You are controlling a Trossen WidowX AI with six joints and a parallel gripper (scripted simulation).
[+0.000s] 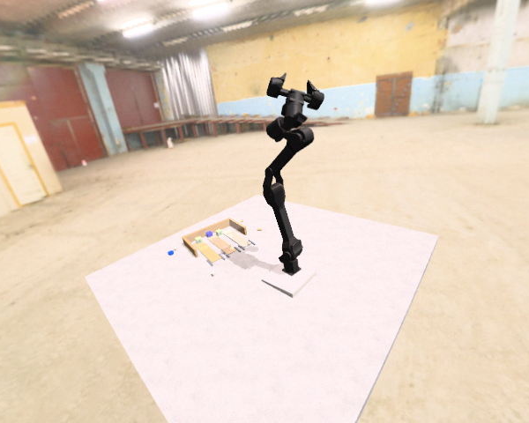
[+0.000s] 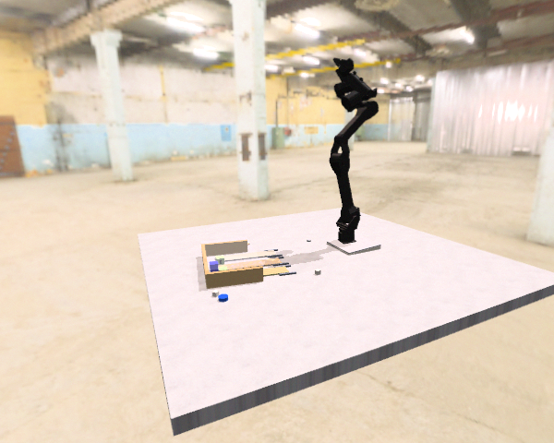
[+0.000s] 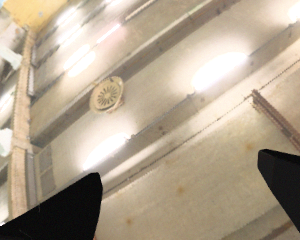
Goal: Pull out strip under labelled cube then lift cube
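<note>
The gripper [image 1: 295,78] [image 2: 343,62] [image 3: 179,164] is open and empty, pointing up high above the table. A yellow strip [image 1: 208,253] [image 2: 275,270], an orange strip [image 1: 222,244] [image 2: 253,262] and a cream strip [image 1: 237,237] lie side by side, running out of a wooden three-sided wall. At their inner ends are a green cube [image 1: 198,240] by the yellow strip, a blue cube [image 1: 209,233] [image 2: 213,266] by the orange one and another green cube [image 1: 219,233] [image 2: 219,259] near the cream one. No label is readable, and the cubes' exact supports are too small to tell.
The wooden wall [image 1: 205,228] [image 2: 234,278] stands around the cubes, open toward the arm's base. Short dark bars flank the strips' outer ends. A blue disc [image 1: 170,252] [image 2: 222,297] and several small pieces lie outside the wall. The wrist view shows only the ceiling beyond the fingers.
</note>
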